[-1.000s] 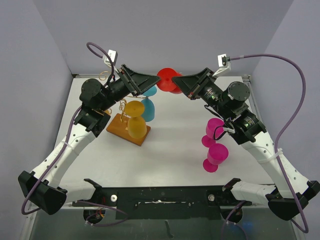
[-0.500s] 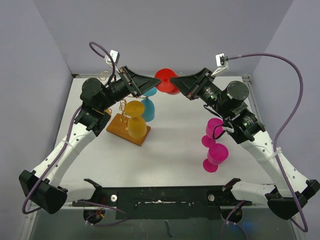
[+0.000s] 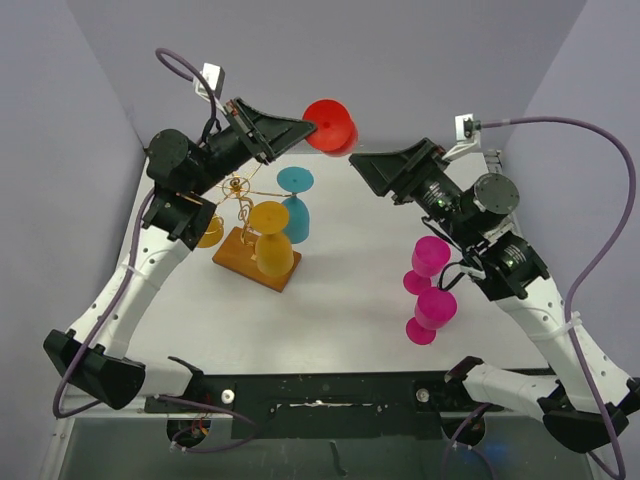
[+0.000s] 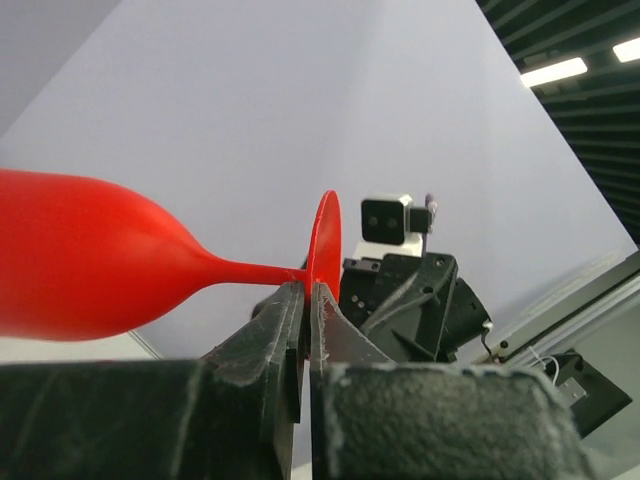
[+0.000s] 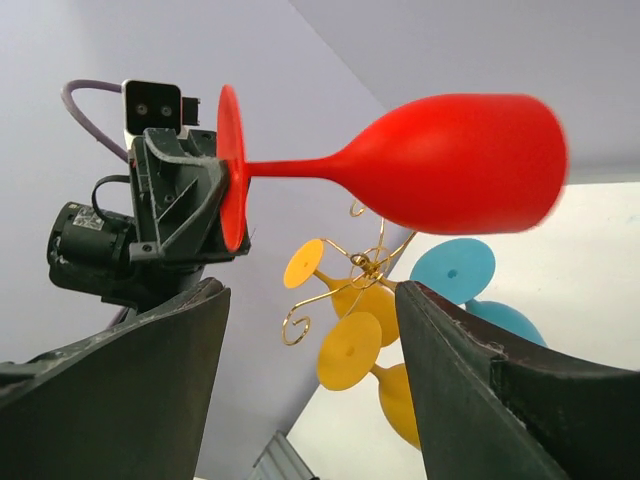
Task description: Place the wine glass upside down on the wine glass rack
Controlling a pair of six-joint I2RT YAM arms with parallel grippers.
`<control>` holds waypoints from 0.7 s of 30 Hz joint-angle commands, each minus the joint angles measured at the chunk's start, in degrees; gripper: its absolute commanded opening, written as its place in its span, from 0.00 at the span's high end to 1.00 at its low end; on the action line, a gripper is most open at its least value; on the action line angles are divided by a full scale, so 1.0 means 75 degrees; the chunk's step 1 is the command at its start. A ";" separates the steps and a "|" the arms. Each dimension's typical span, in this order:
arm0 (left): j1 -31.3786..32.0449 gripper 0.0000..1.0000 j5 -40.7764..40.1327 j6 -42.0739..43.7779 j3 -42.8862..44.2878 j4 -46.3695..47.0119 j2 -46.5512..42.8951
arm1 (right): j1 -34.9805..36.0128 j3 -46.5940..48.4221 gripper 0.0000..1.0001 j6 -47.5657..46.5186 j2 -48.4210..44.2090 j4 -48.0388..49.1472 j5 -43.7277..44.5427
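Observation:
My left gripper (image 3: pixel 305 127) is shut on the foot disc of the red wine glass (image 3: pixel 333 127), which lies sideways in the air above the back of the table. In the left wrist view the fingers (image 4: pixel 290 310) pinch the disc's edge, and the glass (image 4: pixel 80 260) has its bowl pointing left. My right gripper (image 3: pixel 358 163) is open and apart from the glass, to its right and lower. Through its wide jaws (image 5: pixel 310 290) I see the red glass (image 5: pixel 450 165) and the gold wire wine glass rack (image 5: pixel 365 262). The rack (image 3: pixel 240 187) stands on its wooden base (image 3: pixel 250 262) under the left arm.
Two yellow glasses (image 3: pixel 270 240) and a blue glass (image 3: pixel 295 205) hang upside down on the rack. One of the yellow glasses (image 3: pixel 208 232) shows behind the left arm. Two magenta glasses (image 3: pixel 428 262) (image 3: pixel 432 312) stand at the table's right, under the right arm.
The left gripper shut on the red glass's foot and lifted it up. The right gripper let go of the glass, opened wide and drew back to the right.

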State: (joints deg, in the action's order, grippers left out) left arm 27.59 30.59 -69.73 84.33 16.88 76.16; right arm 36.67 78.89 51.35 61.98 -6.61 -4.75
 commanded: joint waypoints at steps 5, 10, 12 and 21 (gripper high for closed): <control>-0.1062 1.00 -0.0039 0.0039 0.0796 0.0451 0.0204 | -0.0096 -0.0365 0.32 -0.0503 -0.0909 0.0043 0.0732; -0.1912 1.00 0.0064 -0.0060 0.0766 0.0425 0.0221 | -0.0095 -0.0717 0.31 -0.0643 -0.1121 0.0055 0.0751; -0.2345 1.00 0.0130 -0.0123 0.0718 0.0416 0.0241 | -0.0096 -0.0865 0.31 -0.0670 -0.1170 0.0031 0.0751; -0.3573 1.00 0.0578 -0.0165 0.0664 0.0362 0.0557 | -0.0096 -0.1355 0.31 -0.0495 -0.1278 -0.0045 0.0789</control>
State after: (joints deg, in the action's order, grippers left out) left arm 3.64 32.12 -71.11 87.26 16.95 79.37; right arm 36.32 69.38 47.75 53.71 -8.69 0.10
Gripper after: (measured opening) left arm 0.004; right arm 0.691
